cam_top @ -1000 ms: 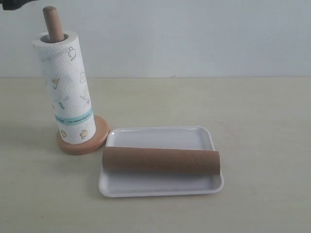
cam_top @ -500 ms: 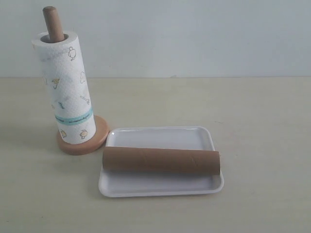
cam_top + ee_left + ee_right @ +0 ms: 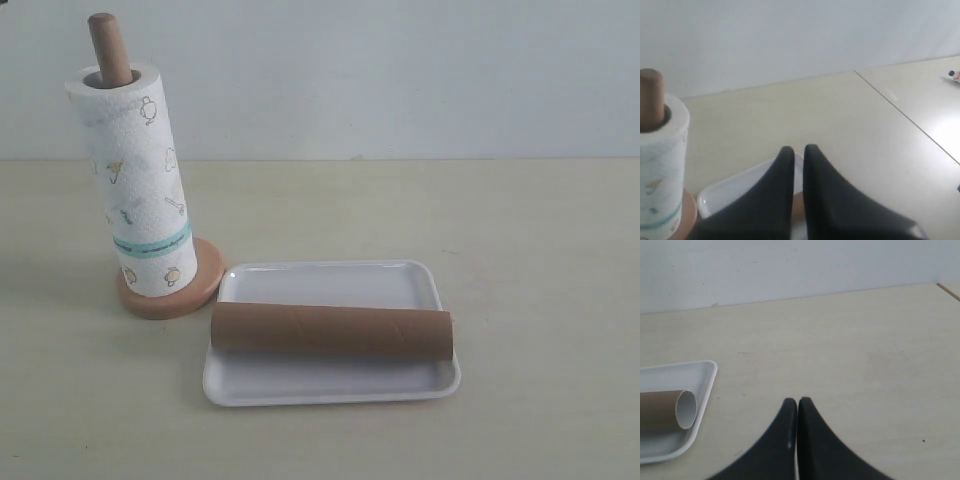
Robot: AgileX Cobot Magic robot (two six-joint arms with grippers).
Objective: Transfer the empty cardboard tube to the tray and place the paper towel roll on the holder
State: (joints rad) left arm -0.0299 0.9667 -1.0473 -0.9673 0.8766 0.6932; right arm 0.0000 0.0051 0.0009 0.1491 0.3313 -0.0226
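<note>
Over at the left of the exterior view, the paper towel roll [image 3: 135, 180] stands upright on the holder [image 3: 205, 275], and the rounded dowel top pokes out above the roll's core. The round base sits flat on the counter [image 3: 520, 250]. Just right of that base, lower centre of the frame, the white tray [image 3: 330, 388] lies flat with the cardboard tube [image 3: 330, 332] on its side across it, running left to right. The tube's ends reach out to the tray's side rims.

Neither arm shows in the exterior view. From the left wrist camera, the left end effector [image 3: 798, 152] is clenched, its dark fingers pressed nearly together with nothing between them; it hangs above the tray, with the roll and dowel close beside it. From the right wrist camera, the right end effector [image 3: 797, 402] is clenched too, empty, over bare counter, well apart from the tray and the tube's open end.
</note>
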